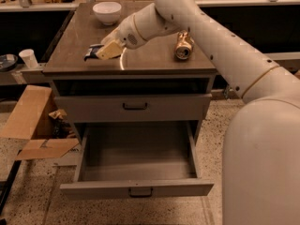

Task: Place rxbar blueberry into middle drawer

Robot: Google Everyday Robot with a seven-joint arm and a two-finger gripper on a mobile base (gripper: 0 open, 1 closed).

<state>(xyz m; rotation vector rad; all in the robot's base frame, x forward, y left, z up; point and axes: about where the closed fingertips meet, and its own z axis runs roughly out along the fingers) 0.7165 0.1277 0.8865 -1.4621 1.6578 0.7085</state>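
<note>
1. Where the desk's left edge nears its front-left corner, the rxbar blueberry (90, 52) is held in my claw above the top.
2. My claw (99, 52) is shut on the bar.
3. A white bowl (107, 12) sits by the back edge.
4. The middle drawer (136, 187) stands open below the front edge.
5. A golden can (183, 46) lies near the right edge.

cabinet top (154, 62) | bowl (107, 12) | can (183, 46) (on its side) | rxbar blueberry (92, 52), held above | jaws gripping it
</note>
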